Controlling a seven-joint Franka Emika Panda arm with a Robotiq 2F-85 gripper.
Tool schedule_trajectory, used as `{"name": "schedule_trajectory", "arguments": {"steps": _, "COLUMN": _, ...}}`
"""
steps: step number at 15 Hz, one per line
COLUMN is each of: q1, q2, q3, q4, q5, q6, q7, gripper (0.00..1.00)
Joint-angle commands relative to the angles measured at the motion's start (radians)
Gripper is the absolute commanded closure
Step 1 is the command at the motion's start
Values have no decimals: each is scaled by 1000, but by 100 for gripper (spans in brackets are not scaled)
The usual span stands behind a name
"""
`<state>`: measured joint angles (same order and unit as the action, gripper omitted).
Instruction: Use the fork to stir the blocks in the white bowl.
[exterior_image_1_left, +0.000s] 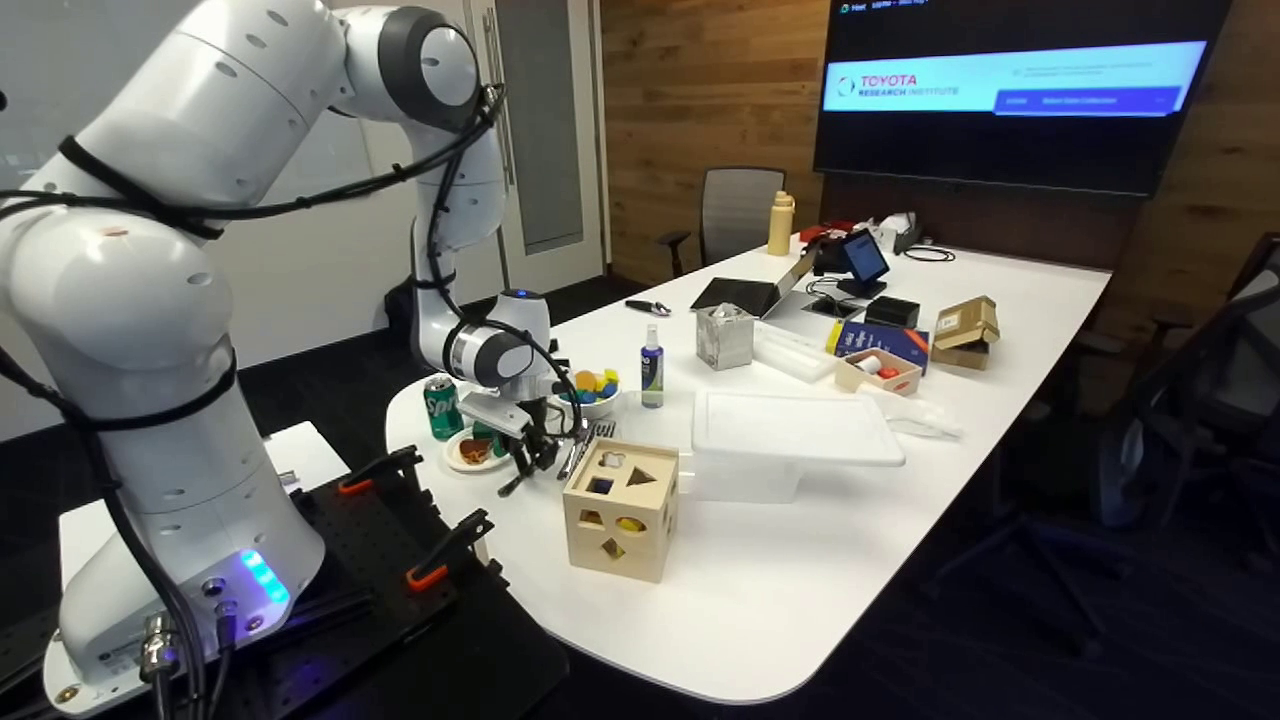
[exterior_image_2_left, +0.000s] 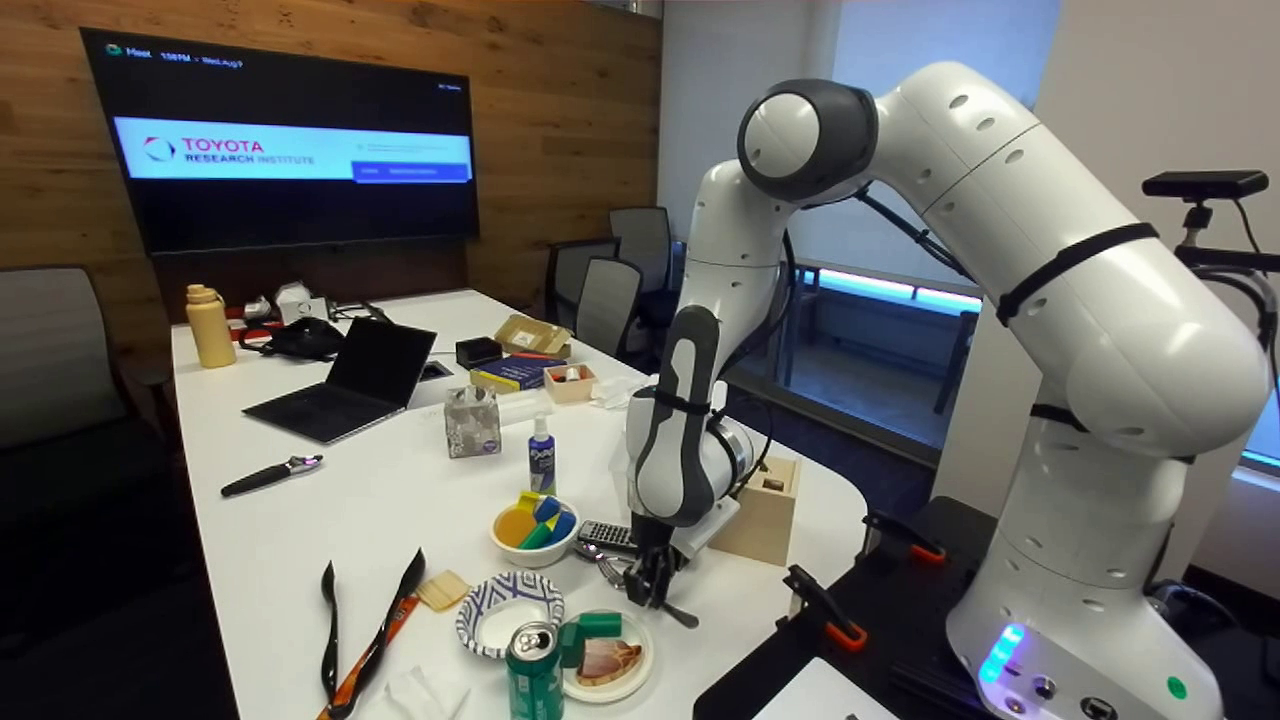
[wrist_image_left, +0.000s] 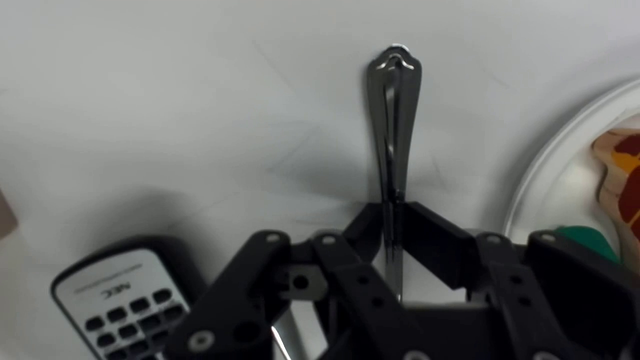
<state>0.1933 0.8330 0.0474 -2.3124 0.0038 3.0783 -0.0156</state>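
Observation:
My gripper (wrist_image_left: 393, 222) is shut on a silver utensil handle, taken as the fork (wrist_image_left: 400, 107), close over the table; I cannot tell if the fork touches it. In an exterior view the gripper (exterior_image_2_left: 650, 590) points down, with the fork's handle end (exterior_image_2_left: 684, 617) sticking out to one side. A silver head (exterior_image_2_left: 610, 572) shows on the other side. The white bowl (exterior_image_2_left: 522, 556) stands beyond the gripper and holds the blocks (exterior_image_2_left: 535, 522), which look yellow, orange, blue and green. The bowl (exterior_image_1_left: 598, 408) is partly hidden by the arm in an exterior view.
A remote (exterior_image_2_left: 606, 536) lies between bowl and gripper. A wooden shape box (exterior_image_1_left: 620, 510) and a lidded plastic bin (exterior_image_1_left: 790, 435) stand close by. A plate (exterior_image_2_left: 640, 680) with toy food, a green can (exterior_image_2_left: 535, 675), a patterned bowl (exterior_image_2_left: 475, 620) and a spray bottle (exterior_image_2_left: 541, 460) are near.

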Motion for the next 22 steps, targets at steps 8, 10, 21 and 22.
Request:
{"name": "schedule_trajectory", "arguments": {"steps": 8, "q1": 21, "q2": -332, "q3": 48, "q4": 96, "q5": -55, "q6": -669, "q7": 38, "gripper": 95}}
{"name": "schedule_trajectory", "arguments": {"steps": 10, "q1": 35, "q2": -292, "q3": 42, "q4": 230, "q5": -74, "q6": -836, "q7": 57, "gripper": 95}}
{"name": "schedule_trajectory", "arguments": {"steps": 21, "q1": 91, "q2": 89, "q3": 37, "q4": 923, "q5": -176, "q6": -1621, "q7": 74, "gripper": 95}}
{"name": "schedule_trajectory", "arguments": {"steps": 22, "q1": 97, "q2": 131, "q3": 37, "q4": 979, "q5": -185, "q6": -1652, "q7": 67, "gripper": 95}}
